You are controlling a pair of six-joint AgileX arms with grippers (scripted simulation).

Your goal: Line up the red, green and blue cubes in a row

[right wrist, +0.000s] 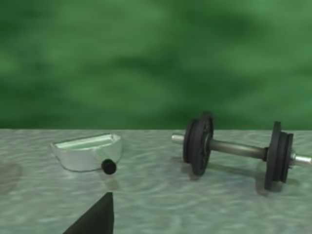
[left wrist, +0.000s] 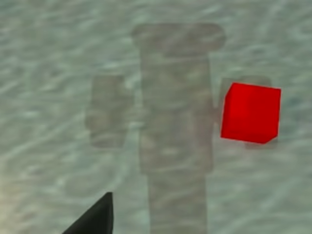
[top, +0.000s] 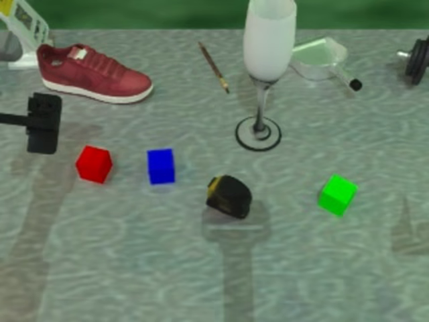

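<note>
**Three cubes spread across the counter, left arm hanging over the red one's corner**

Three small plain cubes sit on the pale, rippled grey-green counter (top: 201, 282), none touching another. The bright red cube (top: 93, 164) is far to the left; the deep blue cube (top: 161, 166) stands near it on its right with a clear gap between them. The bright green cube (top: 337, 194) is well apart on the right side, a little nearer the front edge than the other two and turned slightly askew. Between blue and green lies a rounded black-and-yellow tape measure (top: 229, 196).

The left arm's black end effector (top: 44, 123) hangs at the left edge, just beyond and to the left of the red cube, not touching it. I cannot tell whether its fingers are parted or closed; it holds nothing I can see. Its wrist camera looks down on the red cube (left wrist: 251, 113) beside the arm's own shadow on the counter.

The right arm does not appear from above; only a shadow falls at the right edge. Its wrist camera shows one dark fingertip and looks towards the far right corner.

Along the far side, from left to right: a dark red sneaker with a white sole (top: 92, 74), a thin brown pencil (top: 213, 66), a tall stemmed glass of milky white (top: 267, 74), a pale green scoop with a black-tipped handle (top: 323, 59), and a black dumbbell with a steel bar (right wrist: 239, 148).
</note>
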